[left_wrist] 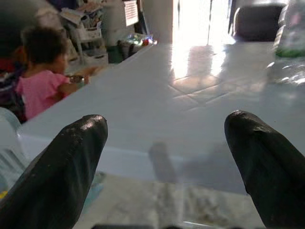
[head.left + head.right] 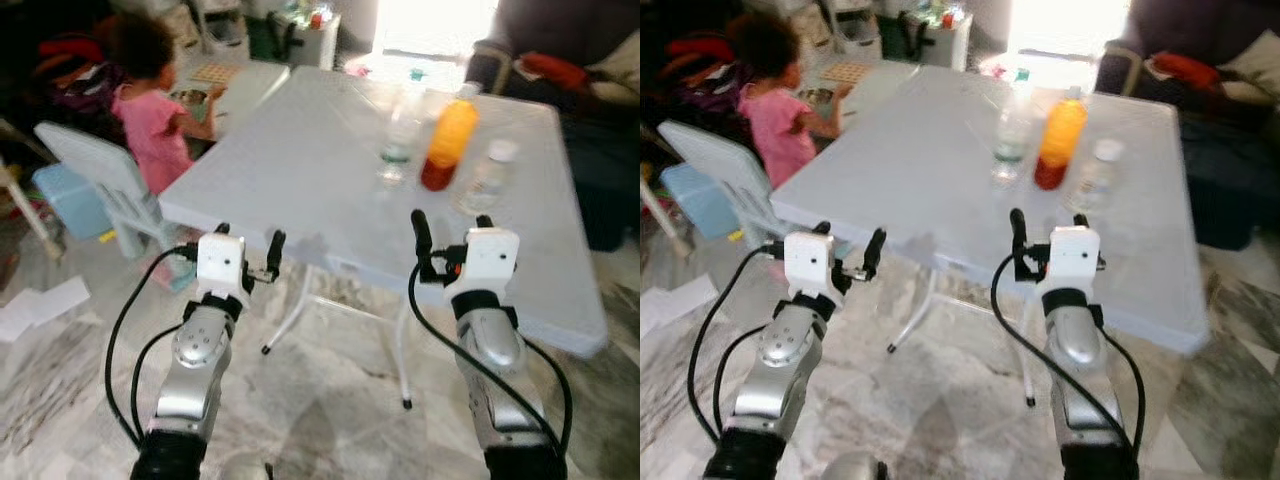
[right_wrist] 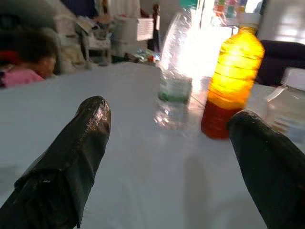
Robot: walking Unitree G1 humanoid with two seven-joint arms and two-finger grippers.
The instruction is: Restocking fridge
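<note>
Three bottles stand together on the far right part of a white folding table (image 2: 300, 160): an orange juice bottle (image 2: 450, 135), a clear water bottle (image 2: 398, 145) to its left, and a clear white-capped bottle (image 2: 487, 182) to its right. My left gripper (image 2: 250, 245) hovers open at the table's near edge, holding nothing. My right gripper (image 2: 452, 232) is open just over the near edge, pointing at the bottles, well short of them. In the right wrist view the juice bottle (image 3: 233, 81) and water bottle (image 3: 175, 86) stand beyond the open fingers (image 3: 71, 157).
A child in a pink top (image 2: 150, 115) sits at the table's left side on a pale blue chair (image 2: 100, 170). A red cloth and cushions lie on a sofa at the back right. Papers (image 2: 40, 305) lie on the marble floor; the table's legs (image 2: 300, 310) stand before me.
</note>
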